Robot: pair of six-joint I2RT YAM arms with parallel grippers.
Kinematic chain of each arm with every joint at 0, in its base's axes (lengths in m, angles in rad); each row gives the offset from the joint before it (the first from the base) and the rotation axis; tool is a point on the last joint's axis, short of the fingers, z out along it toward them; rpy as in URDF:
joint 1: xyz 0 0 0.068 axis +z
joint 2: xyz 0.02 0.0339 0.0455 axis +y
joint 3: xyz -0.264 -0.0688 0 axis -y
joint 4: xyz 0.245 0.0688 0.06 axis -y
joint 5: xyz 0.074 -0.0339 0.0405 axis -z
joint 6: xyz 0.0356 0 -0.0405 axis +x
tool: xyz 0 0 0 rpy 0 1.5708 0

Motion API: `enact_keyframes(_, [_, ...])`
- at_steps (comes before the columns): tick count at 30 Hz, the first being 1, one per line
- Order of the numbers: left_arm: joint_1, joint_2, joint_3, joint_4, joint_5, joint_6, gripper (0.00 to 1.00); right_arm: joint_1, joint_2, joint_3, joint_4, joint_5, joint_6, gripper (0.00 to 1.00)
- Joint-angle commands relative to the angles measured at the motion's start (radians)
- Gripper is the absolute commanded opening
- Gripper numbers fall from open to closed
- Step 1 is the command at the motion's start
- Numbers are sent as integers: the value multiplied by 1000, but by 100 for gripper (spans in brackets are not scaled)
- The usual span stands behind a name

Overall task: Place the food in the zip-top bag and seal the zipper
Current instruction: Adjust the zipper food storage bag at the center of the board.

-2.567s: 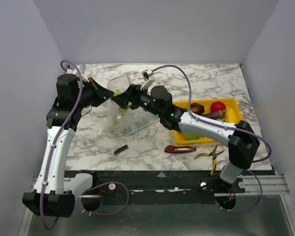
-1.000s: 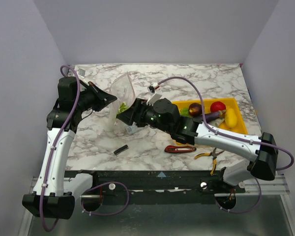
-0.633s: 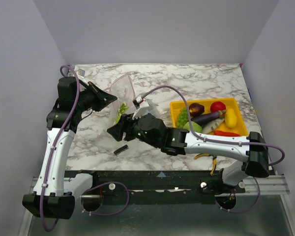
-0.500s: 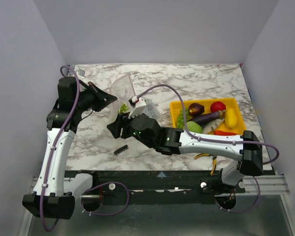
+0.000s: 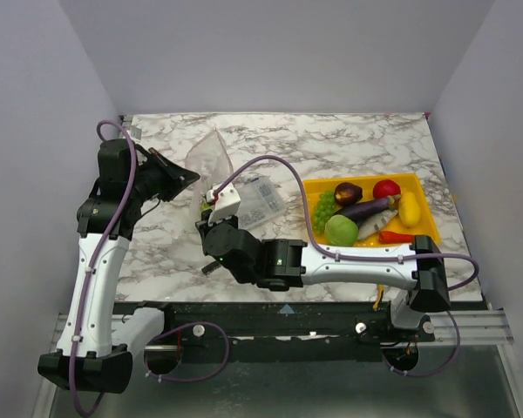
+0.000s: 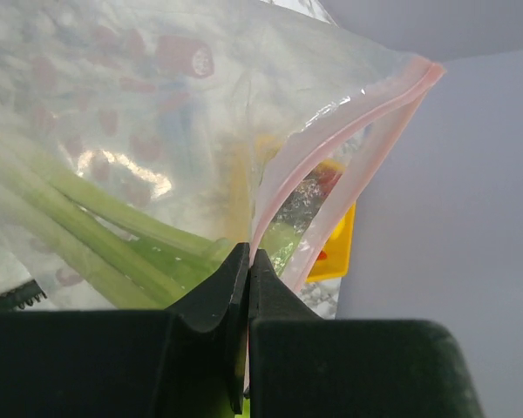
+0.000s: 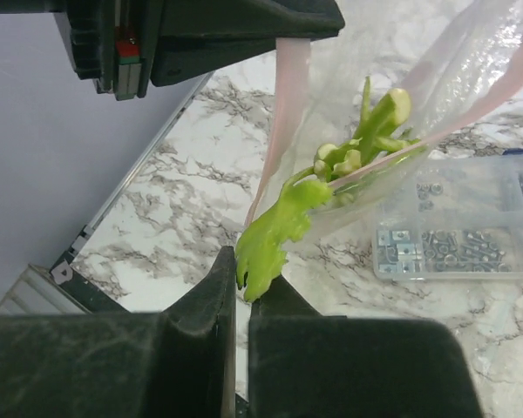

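The clear zip-top bag (image 5: 211, 161) hangs from my left gripper (image 5: 192, 177), which is shut on the pink zipper (image 6: 349, 122) at the mouth edge. Pale green celery (image 6: 96, 235) lies inside the bag, and its leafy end (image 7: 275, 231) sticks out of the mouth. My right gripper (image 7: 248, 266) sits just below the bag mouth, shut with the leaf tip between its fingertips. The other food lies in the yellow tray (image 5: 418, 187): grapes (image 5: 324, 207), cabbage (image 5: 340, 230), eggplant (image 5: 349, 192), tomato (image 5: 385, 188), yellow fruit (image 5: 409, 209) and chili (image 5: 399, 236).
A clear compartment box of small parts (image 5: 260, 198) lies right of the bag, close to my right wrist. A small black part (image 5: 207, 266) sits near the table's front edge. My right arm stretches low along the front, from its base at the right.
My right arm has pulled back from the bag, swung toward the front of the table and shut its jaws at the celery leaf. The left gripper keeps holding the bag's edge.
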Motion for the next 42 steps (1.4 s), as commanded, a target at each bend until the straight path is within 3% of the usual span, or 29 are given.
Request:
enact_keyframes(1, [6,-58,70,-81,-190,16,0,7,-12,79,-16,30,-88,0])
enact_keyframes(5, [6,-64,123,-128,-296,41,0,-17,7,202,-24,-113,-139,0])
enact_keyframes(12, [18,-39,189,-169,-473,129,0,-113,65,312,-55,-333,-81,0])
enact_keyframes(17, [57,-40,71,-132,-428,125,0,-177,143,307,-19,-400,-102,0])
enact_keyframes(22, [101,-87,92,-160,-379,115,0,-176,154,426,-103,-463,-138,0])
enact_keyframes(26, [102,-147,42,-88,-335,81,0,-175,118,388,-38,-505,-128,0])
enact_keyframes(31, [138,-78,79,-122,-289,109,0,-176,102,338,-9,-525,-119,0])
enact_keyframes(35, [138,-139,63,-26,-264,163,0,-176,16,203,99,-583,-87,0])
enact_keyframes(39, [138,-103,63,-32,-259,203,0,-177,-25,48,244,-712,-32,0])
enact_keyframes(42, [139,-110,35,1,-190,194,0,-176,-40,-7,275,-700,-7,0])
